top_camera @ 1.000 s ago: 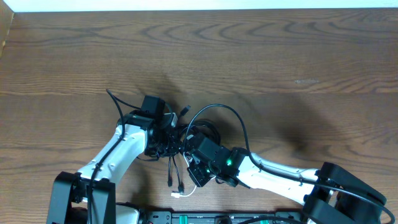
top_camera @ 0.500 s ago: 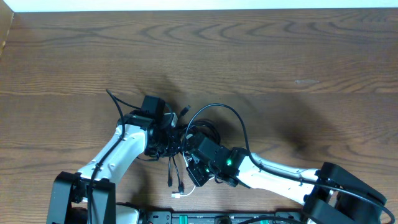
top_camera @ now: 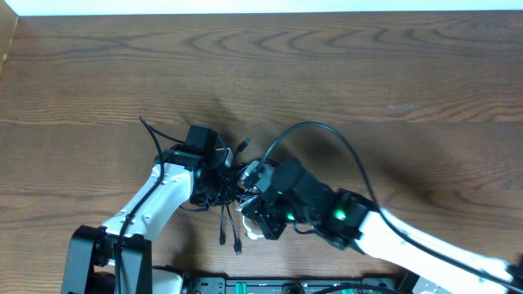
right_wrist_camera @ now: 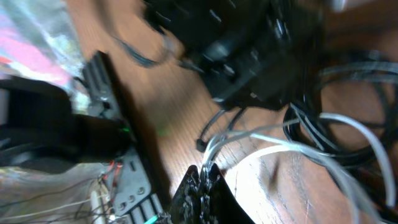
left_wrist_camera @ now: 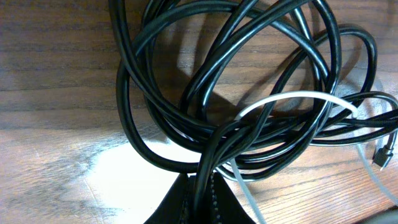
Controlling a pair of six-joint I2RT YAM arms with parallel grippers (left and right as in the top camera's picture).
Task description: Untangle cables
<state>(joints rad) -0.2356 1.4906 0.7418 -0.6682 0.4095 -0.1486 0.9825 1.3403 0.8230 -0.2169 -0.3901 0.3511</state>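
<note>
**Both arms in the knot**

The black tangle (top_camera: 230, 181) lies toward the counter's (top_camera: 368, 73) 7 o'clock. Left end effector (left_wrist_camera: 202, 190) pinches black strands (left_wrist_camera: 211, 149); right end effector (right_wrist_camera: 204, 177), at the tangle's 5 o'clock, clamps the white cable (left_wrist_camera: 298, 94). Next, probably: draw it free slowly.

Left hand (left_wrist_camera: 201, 186) and right hand (right_wrist_camera: 203, 177), both clenched, sit close together.
</note>
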